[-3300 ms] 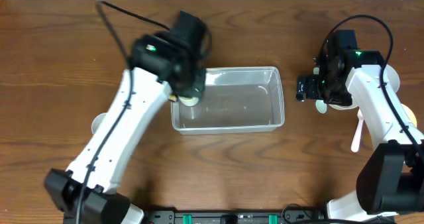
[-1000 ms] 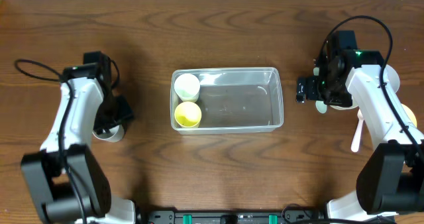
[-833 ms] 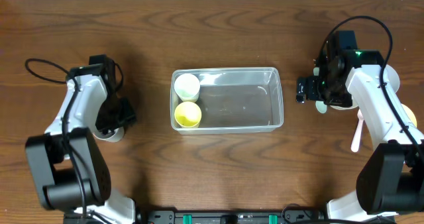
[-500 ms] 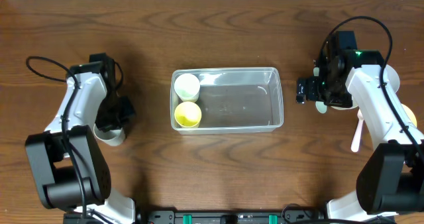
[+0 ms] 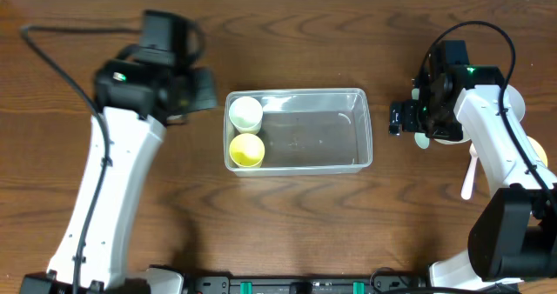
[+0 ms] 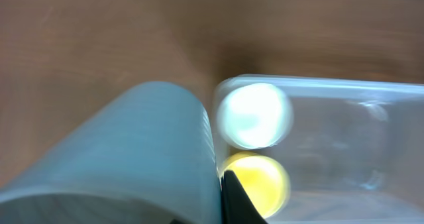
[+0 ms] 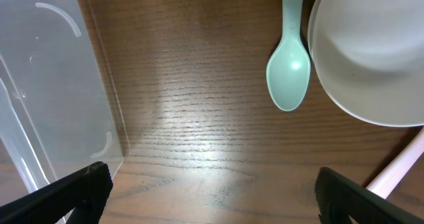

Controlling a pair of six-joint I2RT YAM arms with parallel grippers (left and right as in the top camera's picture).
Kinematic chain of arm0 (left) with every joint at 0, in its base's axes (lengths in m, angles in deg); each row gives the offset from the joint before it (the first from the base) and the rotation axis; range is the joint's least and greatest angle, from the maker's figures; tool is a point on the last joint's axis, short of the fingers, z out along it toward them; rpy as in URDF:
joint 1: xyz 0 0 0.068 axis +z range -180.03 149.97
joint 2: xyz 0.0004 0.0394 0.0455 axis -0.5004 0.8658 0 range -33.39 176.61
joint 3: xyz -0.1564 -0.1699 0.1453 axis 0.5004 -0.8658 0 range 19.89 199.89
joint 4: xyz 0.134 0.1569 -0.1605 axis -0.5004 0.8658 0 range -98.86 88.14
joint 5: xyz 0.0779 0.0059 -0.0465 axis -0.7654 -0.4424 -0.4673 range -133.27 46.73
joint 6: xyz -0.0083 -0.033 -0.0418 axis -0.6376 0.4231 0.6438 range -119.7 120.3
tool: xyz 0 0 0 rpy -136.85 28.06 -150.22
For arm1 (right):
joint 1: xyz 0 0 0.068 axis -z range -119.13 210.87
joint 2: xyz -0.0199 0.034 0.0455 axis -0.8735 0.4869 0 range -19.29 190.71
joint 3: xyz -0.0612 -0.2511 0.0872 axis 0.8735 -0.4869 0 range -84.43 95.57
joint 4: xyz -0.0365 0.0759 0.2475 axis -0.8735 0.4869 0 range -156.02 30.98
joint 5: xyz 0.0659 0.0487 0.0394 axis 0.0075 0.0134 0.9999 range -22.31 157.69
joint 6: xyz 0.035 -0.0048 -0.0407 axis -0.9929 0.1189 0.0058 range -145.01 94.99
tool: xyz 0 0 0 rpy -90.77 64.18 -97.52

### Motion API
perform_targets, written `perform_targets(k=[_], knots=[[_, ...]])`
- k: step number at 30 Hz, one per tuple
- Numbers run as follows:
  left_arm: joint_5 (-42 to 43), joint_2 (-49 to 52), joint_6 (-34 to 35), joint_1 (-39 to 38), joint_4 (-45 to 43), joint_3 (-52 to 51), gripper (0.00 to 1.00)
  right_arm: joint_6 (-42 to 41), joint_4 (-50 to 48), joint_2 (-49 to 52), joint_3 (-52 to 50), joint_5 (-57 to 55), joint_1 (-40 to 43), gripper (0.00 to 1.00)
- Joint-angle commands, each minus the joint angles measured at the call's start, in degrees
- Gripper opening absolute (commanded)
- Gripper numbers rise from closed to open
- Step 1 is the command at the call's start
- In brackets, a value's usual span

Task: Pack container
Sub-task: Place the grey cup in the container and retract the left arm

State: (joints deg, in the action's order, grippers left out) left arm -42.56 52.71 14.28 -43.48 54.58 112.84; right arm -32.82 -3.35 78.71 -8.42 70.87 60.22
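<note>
The clear container (image 5: 318, 133) sits at the table's middle, with a white cup (image 5: 245, 113) and a yellow cup (image 5: 246, 150) at its left end. My left gripper (image 5: 193, 91) hovers just left of the container. In the left wrist view it is shut on a pale grey-blue cup (image 6: 132, 158), which is tilted and blurred, with the container (image 6: 344, 131) beyond it. My right gripper (image 5: 403, 116) is open and empty over bare wood right of the container (image 7: 40, 78).
A mint-green spoon (image 7: 289, 71) lies beside a white bowl (image 7: 371, 52) near the right gripper. A pink spoon (image 5: 469, 176) lies at the right, below the bowl. The overhead view does not show the held cup.
My left gripper closed on the grey cup at the table's left, lifted it and swung up and right toward the container. The right arm has not moved.
</note>
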Motion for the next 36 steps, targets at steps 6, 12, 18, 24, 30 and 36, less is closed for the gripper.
perform_targets(k=[6,12,18,24,30,36], knots=[[-0.2,7.0,-12.8,-15.4,-6.6,1.0,0.06,0.8,-0.1,0.3,0.8,0.0,0.3,0.99],[0.4,15.7,-18.2,-20.3,-6.6,1.0,0.06,0.8,-0.1,0.3,0.8,0.0,0.3,0.99],[0.4,21.7,-18.7,-21.4,-6.8,1.0,0.06,0.8,-0.1,0.3,0.8,0.0,0.3,0.99],[0.4,26.7,-18.7,-21.3,-7.0,1.0,0.06,0.8,-0.1,0.3,0.8,0.0,0.3,0.99],[0.4,30.9,-18.9,-20.1,-7.7,1.0,0.06,0.8,0.0,0.3,0.8,0.0,0.3,0.99],[0.1,30.8,-18.9,-18.5,-8.1,1.1,0.29,0.8,0.0,0.3,0.8,0.0,0.3,0.99]])
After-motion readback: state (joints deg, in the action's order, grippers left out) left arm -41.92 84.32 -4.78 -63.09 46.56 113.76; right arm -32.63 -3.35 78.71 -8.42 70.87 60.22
